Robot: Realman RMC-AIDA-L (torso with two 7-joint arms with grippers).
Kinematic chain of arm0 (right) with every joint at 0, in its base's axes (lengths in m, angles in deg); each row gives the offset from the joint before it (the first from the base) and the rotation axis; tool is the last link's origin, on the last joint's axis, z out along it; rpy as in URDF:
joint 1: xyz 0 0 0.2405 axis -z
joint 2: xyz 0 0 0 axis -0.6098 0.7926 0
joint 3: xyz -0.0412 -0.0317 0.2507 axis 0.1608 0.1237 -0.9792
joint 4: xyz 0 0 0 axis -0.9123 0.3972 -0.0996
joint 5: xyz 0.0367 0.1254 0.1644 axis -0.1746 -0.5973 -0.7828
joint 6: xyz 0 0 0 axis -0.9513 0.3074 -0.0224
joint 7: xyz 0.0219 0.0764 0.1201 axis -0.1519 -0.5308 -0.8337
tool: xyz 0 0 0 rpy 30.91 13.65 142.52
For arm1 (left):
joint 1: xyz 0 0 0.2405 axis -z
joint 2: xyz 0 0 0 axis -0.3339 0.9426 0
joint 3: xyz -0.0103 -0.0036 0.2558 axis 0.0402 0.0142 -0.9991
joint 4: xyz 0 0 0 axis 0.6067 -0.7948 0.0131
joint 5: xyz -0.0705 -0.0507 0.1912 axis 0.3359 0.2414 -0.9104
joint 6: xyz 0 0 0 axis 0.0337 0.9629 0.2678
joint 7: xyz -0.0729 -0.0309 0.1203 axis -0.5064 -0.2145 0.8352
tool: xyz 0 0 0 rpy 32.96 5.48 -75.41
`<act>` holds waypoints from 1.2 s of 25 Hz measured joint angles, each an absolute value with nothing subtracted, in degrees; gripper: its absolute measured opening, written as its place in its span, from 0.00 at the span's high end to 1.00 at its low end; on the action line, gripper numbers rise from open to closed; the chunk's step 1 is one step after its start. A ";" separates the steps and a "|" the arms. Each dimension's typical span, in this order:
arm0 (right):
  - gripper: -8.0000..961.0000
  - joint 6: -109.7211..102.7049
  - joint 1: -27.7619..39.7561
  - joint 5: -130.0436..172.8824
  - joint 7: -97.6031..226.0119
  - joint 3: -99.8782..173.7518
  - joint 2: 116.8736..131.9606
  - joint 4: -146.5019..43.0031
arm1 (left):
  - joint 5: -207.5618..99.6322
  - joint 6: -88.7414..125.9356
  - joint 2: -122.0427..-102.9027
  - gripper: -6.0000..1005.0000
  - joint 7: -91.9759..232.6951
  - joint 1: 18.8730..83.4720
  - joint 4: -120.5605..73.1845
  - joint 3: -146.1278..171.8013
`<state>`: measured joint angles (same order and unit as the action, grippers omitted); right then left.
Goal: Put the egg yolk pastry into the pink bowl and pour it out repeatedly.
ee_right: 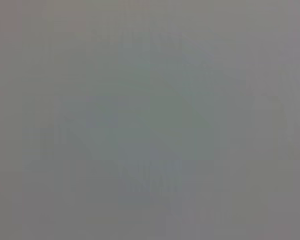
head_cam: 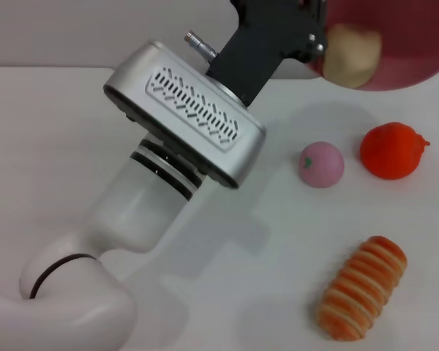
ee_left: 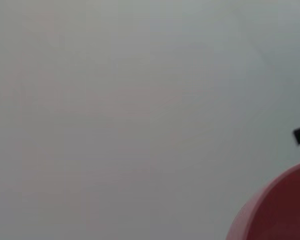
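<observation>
The pink bowl (head_cam: 410, 44) is held up at the back right, tilted so that its inside shows. The egg yolk pastry (head_cam: 353, 55), a pale beige bun, lies inside the bowl near its lower rim. My left gripper (head_cam: 312, 38) reaches across from the left and is shut on the bowl's rim. Part of the bowl's pink wall also shows in the left wrist view (ee_left: 280, 210). The right gripper is in no view; the right wrist view shows only plain grey.
On the white table below the bowl lie a pink ball with a green mark (head_cam: 321, 164), an orange-red fruit (head_cam: 392, 150) and a long orange-striped bread roll (head_cam: 362, 287). My left arm fills the left and middle of the head view.
</observation>
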<state>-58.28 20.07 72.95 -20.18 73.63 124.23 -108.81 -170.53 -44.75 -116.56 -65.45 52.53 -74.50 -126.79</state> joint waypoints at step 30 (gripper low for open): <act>0.41 -57.69 18.56 74.18 -20.08 73.02 126.77 -108.74 | -174.37 -51.61 -116.29 0.95 -59.51 52.23 -72.85 -126.02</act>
<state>-57.69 18.56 74.18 -20.08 73.02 126.77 -108.74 -174.37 -51.61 -116.29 -59.51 52.23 -72.85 -126.02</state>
